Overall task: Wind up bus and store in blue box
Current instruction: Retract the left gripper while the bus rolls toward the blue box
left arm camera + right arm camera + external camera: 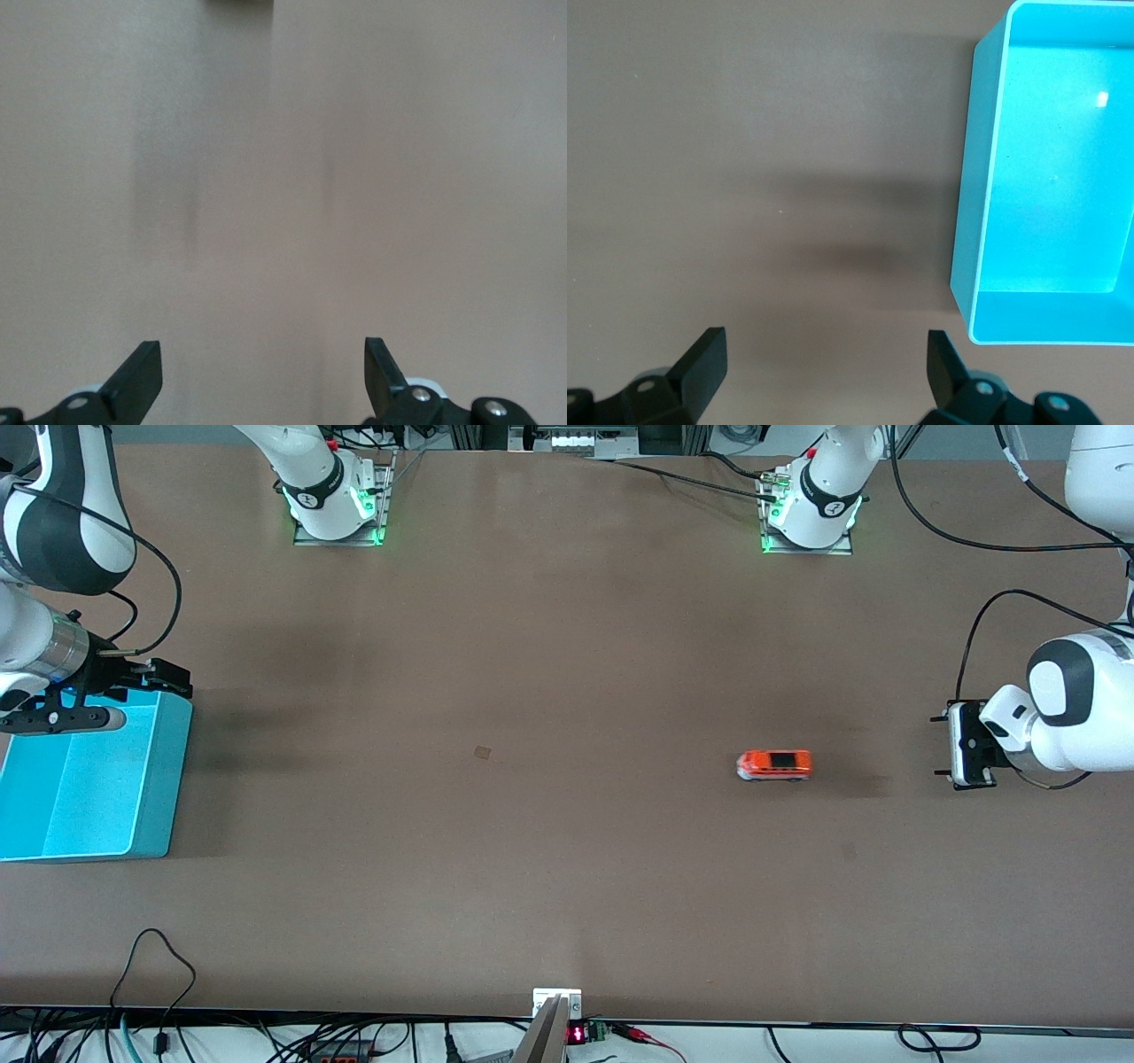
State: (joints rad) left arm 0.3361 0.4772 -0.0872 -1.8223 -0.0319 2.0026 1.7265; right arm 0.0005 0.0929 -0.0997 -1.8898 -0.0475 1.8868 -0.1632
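Observation:
The small orange-red bus (773,764) stands on the brown table toward the left arm's end. My left gripper (937,746) is open and empty above the table beside the bus, a gap between them. The left wrist view shows its spread gripper (263,372) over bare table, with the bus out of view. The blue box (89,779) stands at the right arm's end and is empty. My right gripper (177,679) is open and empty above the box's corner farthest from the front camera. The right wrist view shows its gripper (827,363) over the table, with the box (970,221) alongside.
A small dark mark (482,752) lies on the table near the middle. The two arm bases (337,505) (811,514) stand along the table's farther edge. Cables (159,974) lie at the edge nearest the front camera.

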